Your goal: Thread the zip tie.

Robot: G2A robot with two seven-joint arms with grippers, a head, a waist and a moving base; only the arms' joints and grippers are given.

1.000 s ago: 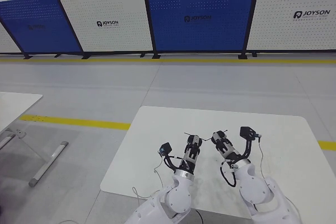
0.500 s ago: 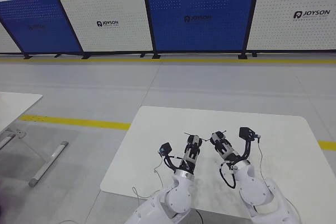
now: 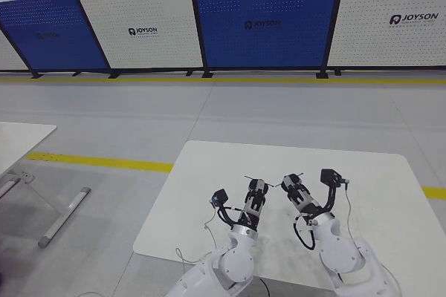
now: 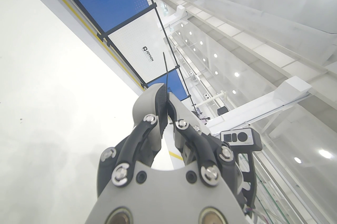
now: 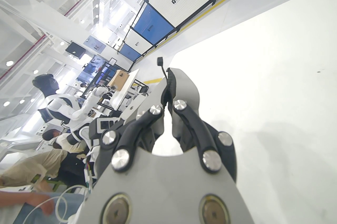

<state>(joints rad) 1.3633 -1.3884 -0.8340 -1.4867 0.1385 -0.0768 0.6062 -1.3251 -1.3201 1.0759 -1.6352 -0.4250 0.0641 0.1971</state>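
Over the white table (image 3: 357,171) my two grippers hang close together. The left gripper (image 3: 257,184) is shut on the black zip tie, and the thin pointed tail (image 4: 165,69) sticks out past its fingertips (image 4: 158,93). A short way to its right, the right gripper (image 3: 288,180) is shut on a black zip tie too, with the square head (image 5: 159,61) poking out beyond the fingertips (image 5: 181,82). The stretch of tie inside each grip is hidden, so I cannot tell whether both hold the same tie.
The bare tabletop (image 5: 263,64) spreads out beyond and to the right of both grippers. Another white table (image 3: 15,141) with a metal floor frame (image 3: 59,215) stands off to the left. Blue and white panels (image 3: 267,33) line the far side of the floor.
In the top view the right gripper has drifted very slightly to the right. The left gripper has kept still, and both stay shut on the tie.
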